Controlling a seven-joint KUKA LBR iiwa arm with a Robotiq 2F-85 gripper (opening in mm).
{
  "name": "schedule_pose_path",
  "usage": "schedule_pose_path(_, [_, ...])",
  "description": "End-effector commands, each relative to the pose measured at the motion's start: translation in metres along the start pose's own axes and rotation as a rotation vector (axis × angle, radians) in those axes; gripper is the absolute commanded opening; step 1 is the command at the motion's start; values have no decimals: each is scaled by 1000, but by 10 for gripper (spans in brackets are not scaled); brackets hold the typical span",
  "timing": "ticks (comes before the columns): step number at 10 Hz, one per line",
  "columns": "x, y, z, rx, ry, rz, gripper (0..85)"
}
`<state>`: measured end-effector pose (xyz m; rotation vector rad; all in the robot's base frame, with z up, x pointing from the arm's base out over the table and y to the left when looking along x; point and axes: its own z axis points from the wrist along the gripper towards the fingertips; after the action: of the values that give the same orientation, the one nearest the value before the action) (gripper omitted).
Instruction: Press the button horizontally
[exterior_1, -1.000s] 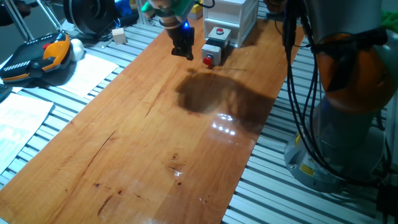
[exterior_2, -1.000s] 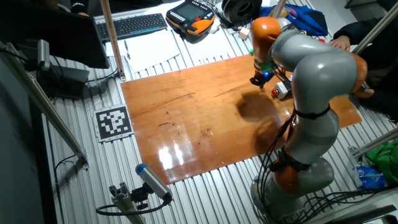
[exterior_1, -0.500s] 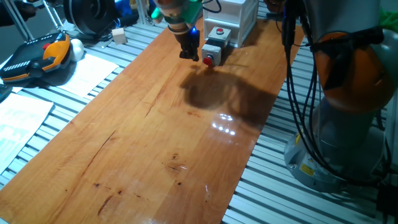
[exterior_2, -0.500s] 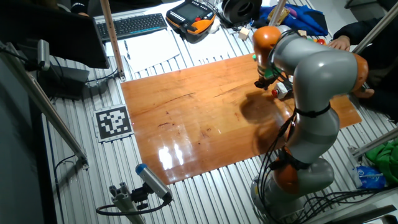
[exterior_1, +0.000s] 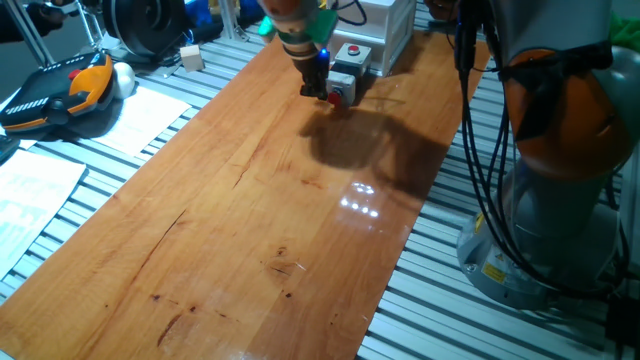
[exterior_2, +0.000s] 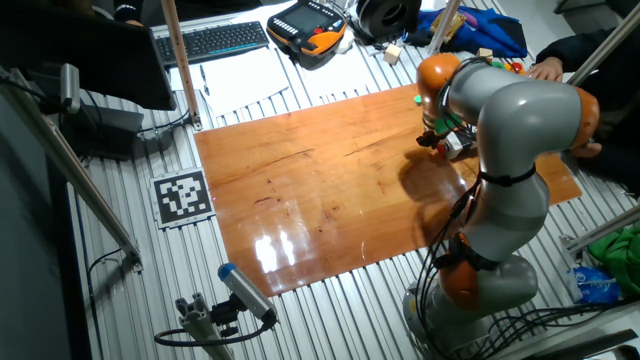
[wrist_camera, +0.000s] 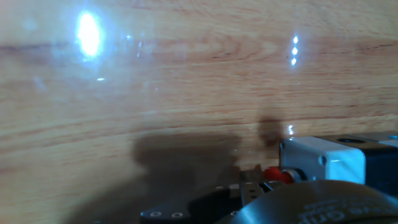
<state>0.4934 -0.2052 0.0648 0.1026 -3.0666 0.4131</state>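
The button (exterior_1: 335, 97) is a small red cap facing sideways out of a light-grey square housing (exterior_1: 343, 81), at the far end of the wooden table (exterior_1: 250, 220). My gripper (exterior_1: 316, 88) is low over the table, its tip right at the red cap from the left. In the other fixed view the gripper (exterior_2: 431, 139) sits against the button's housing (exterior_2: 456, 143). In the hand view the red button (wrist_camera: 277, 175) pokes out of its housing (wrist_camera: 320, 160), with a fingertip (wrist_camera: 251, 182) right beside it. The fingers are shut.
An upward-facing red button (exterior_1: 352, 49) on a bigger grey housing stands just behind, in front of a white box (exterior_1: 385, 22). An orange-black teach pendant (exterior_1: 60, 90) and papers (exterior_1: 140, 115) lie left of the table. The arm's base (exterior_1: 560, 200) and cables stand to the right.
My gripper has moved to the right across the table's far end, from a little left of the button to right against its red cap. The button housing has not moved.
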Motion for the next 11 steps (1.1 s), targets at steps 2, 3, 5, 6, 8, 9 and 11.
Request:
schedule_pose_path(2, [2,-1,7,9,-11,-8,0])
schedule_pose_path(3, [3,-2,9,16,-12,-17,0])
schedule_pose_path(5, [4,-5,11,20,-10,-29,0])
schedule_pose_path(6, [5,-6,12,16,-11,-34,0])
schedule_pose_path(8, [6,-8,13,10,-10,-37,0])
schedule_pose_path(9, [6,-11,14,10,-10,-41,0])
schedule_pose_path(11, [5,-20,14,-1,-7,-57,0])
